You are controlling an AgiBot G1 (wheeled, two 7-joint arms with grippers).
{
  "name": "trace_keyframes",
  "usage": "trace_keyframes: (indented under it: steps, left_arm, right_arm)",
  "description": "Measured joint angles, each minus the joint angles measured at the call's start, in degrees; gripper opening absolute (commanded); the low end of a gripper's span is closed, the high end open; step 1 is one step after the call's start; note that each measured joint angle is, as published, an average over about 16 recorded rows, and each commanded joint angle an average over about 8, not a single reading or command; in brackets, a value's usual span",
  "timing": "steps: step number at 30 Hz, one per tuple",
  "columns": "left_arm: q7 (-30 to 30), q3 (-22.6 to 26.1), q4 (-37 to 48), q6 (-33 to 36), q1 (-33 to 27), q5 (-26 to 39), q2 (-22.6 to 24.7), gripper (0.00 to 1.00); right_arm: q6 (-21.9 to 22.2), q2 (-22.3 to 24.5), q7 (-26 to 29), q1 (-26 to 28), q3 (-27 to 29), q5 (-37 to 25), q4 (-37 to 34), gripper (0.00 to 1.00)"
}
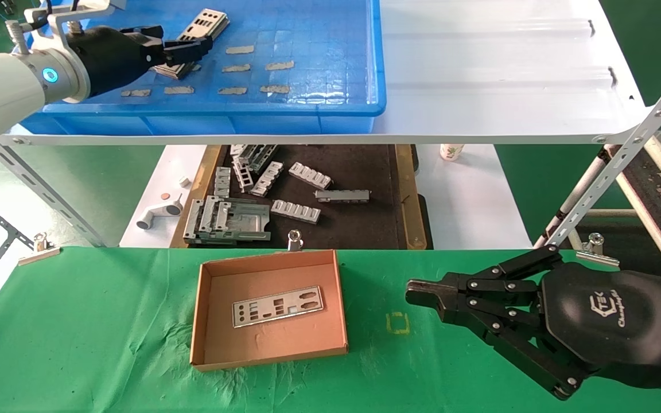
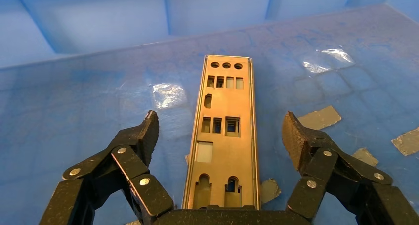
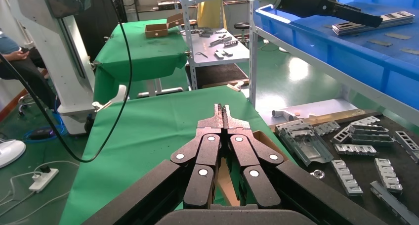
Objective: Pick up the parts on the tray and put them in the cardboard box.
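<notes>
The blue tray (image 1: 319, 57) holds a small stack of silver punched plates (image 1: 203, 24) at its left end. My left gripper (image 1: 187, 41) is open just over that stack. In the left wrist view the top plate (image 2: 225, 151) lies lengthwise between the spread fingers of the left gripper (image 2: 221, 120), which do not touch it. The cardboard box (image 1: 207, 338) sits on the green cloth with one plate (image 1: 277, 306) flat inside. My right gripper (image 1: 416, 295) is shut and empty, hovering right of the box; it also shows in the right wrist view (image 3: 222, 108).
Tan tape strips (image 1: 238, 67) dot the tray floor. Below the white shelf (image 1: 508, 69) a black-floored tray (image 1: 353, 223) holds grey ribbed brackets (image 1: 296, 211). A metal clip (image 1: 294, 240) stands behind the box. A slanted shelf brace (image 1: 623, 155) rises at the right.
</notes>
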Motion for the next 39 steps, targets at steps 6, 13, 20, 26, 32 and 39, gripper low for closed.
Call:
trace_keyframes:
  steps: [6,13,20,26,32,39]
  left_arm:
    - [0.01,-0.05,0.01,0.03,-0.02,-0.07,-0.02,0.0]
    - [-0.02,-0.12,0.03,0.15,-0.02,-0.16,-0.05,0.0]
    - [-0.07,-0.15,0.08,0.23,0.02,-0.19,-0.07,0.0]
    - [-0.1,-0.16,0.09,0.27,0.03,-0.2,-0.09,0.0]
    - [-0.09,-0.23,-0.05,0.5,-0.15,-0.3,-0.21,0.0]
    - [0.04,-0.38,-0.29,1.24,-0.55,-0.52,-0.54,0.0]
  right_arm:
    - [0.0,0.0,0.0,0.0,0.0,0.0,0.0,0.0]
    - [0.0,0.0,0.0,0.0,0.0,0.0,0.0,0.0]
    - [0.0,0.0,0.0,0.0,0.0,0.0,0.0,0.0]
    - [0.0,0.0,0.0,0.0,0.0,0.0,0.0,0.0]
    - [0.0,0.0,0.0,0.0,0.0,0.0,0.0,0.0]
    - [0.0,0.0,0.0,0.0,0.0,0.0,0.0,0.0]
